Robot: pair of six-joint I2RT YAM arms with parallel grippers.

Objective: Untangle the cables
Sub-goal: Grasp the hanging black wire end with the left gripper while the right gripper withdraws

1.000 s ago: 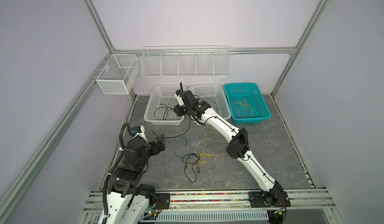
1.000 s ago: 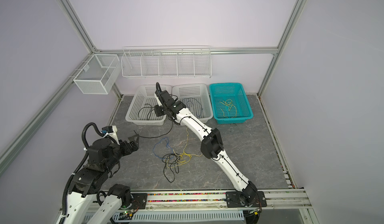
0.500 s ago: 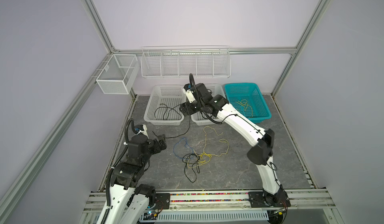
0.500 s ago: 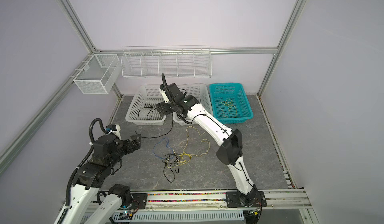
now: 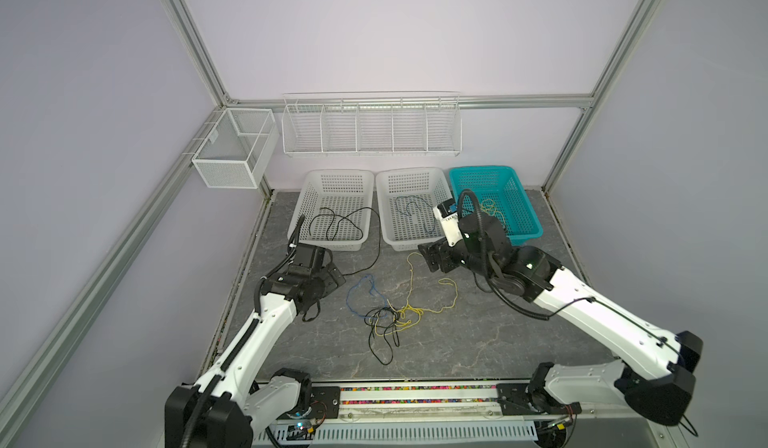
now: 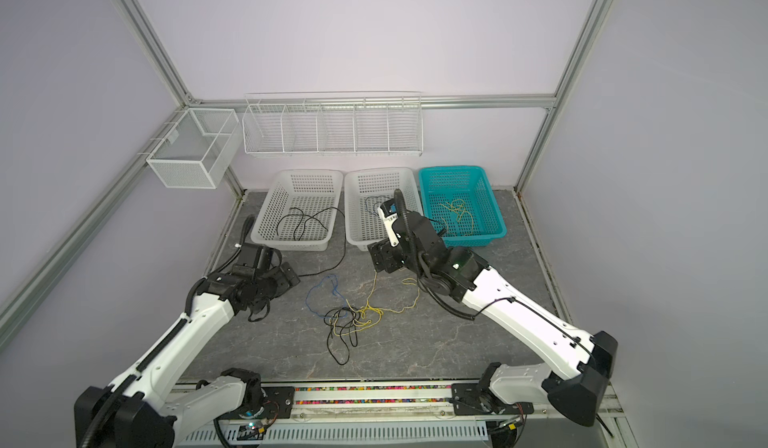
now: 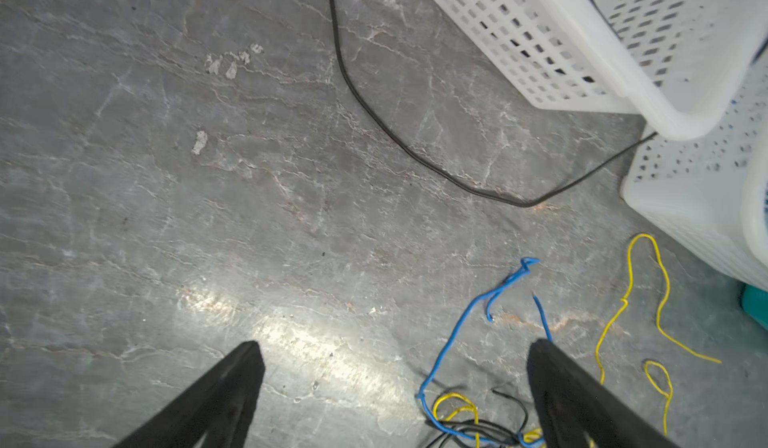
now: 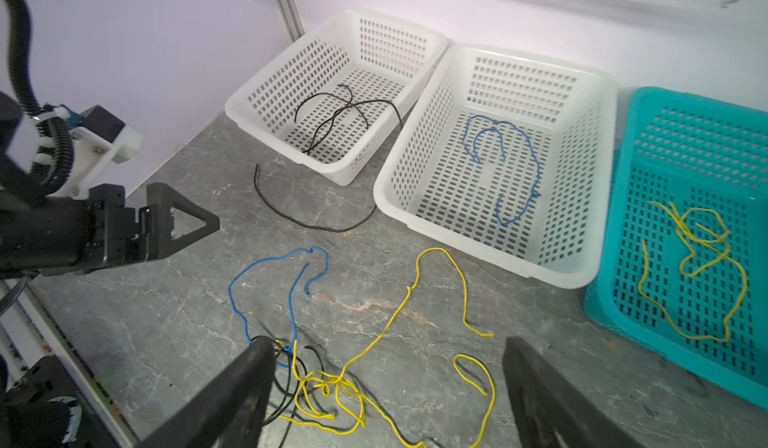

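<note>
Two white baskets (image 5: 338, 182), one teal basket (image 5: 484, 178), all at 12 o'clock. Two wire racks (image 5: 370, 134). Two robot arms (image 5: 257, 338). Cables (image 5: 392, 315) tangled mid-table: strand count unclear.

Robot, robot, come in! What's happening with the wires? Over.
Left gripper open, empty. Right gripper open, empty. Thin black, blue and yellow cables knotted on grey table. Nothing blocking them.

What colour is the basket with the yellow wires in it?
Teal. The basket shows best in the right wrist view.

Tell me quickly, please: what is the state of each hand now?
Left hand: open, holding nothing.
Right hand: open, holding nothing.
</note>
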